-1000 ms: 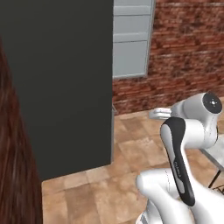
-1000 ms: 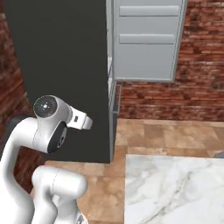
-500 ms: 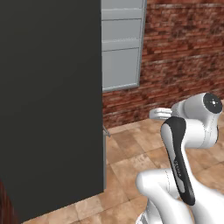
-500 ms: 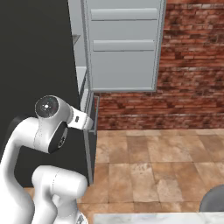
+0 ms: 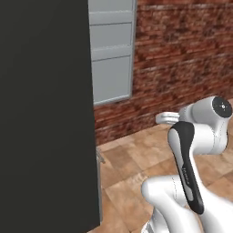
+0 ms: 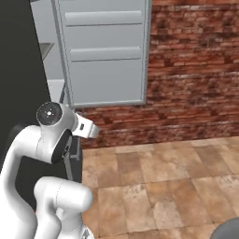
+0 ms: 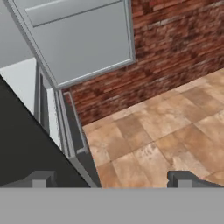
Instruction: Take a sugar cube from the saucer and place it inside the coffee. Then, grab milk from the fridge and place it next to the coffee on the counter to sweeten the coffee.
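A: Where is the fridge [image 5: 45, 113]?

B: In the left base view its dark side panel takes up everything from nine o'clock to the middle. Its pale grey door [image 6: 105, 56] stands open, lined with shelf rails, toward twelve o'clock in the right base view and swung out against the brick wall [image 6: 191, 70].

A: And from the hand view?

B: The door sits at about eleven o'clock, the dark fridge body at eight o'clock, and the tiled floor [image 7: 166, 131] spreads toward four o'clock.

A: What about the gripper [image 7: 111, 178]?

B: Its two dark finger tips stand far apart at the bottom of the hand view, at seven and five o'clock, fully spread with nothing between them.

A: Any milk?

B: I cannot tell; the fridge's inside is barely visible from here.
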You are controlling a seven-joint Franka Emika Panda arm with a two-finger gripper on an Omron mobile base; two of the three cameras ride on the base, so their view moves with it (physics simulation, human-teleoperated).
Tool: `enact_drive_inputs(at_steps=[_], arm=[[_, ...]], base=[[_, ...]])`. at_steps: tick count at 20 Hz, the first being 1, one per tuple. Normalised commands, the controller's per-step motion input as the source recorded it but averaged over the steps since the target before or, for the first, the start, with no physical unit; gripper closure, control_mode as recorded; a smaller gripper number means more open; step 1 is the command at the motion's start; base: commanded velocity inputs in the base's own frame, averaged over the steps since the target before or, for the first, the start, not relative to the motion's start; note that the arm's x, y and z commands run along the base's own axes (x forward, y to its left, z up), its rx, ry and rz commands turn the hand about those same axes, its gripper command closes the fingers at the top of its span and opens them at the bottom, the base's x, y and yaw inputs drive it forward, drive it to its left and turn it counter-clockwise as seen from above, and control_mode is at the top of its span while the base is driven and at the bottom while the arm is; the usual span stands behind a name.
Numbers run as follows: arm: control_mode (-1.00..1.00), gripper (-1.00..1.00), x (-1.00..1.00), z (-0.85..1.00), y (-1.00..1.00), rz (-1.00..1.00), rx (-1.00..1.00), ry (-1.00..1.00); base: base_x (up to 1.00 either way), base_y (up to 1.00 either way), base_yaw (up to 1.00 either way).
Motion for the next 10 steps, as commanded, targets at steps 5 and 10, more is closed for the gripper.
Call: enact_drive_inputs(at_steps=[5, 10], arm=[[1.00, -1.00, 0.00, 0.00, 0.00, 0.00, 0.00, 0.00], [1.00, -1.00, 0.00, 0.00, 0.00, 0.00, 0.00, 0.00]], base=[[1.00, -0.49, -0.17], [1.00, -0.91, -0.04]])
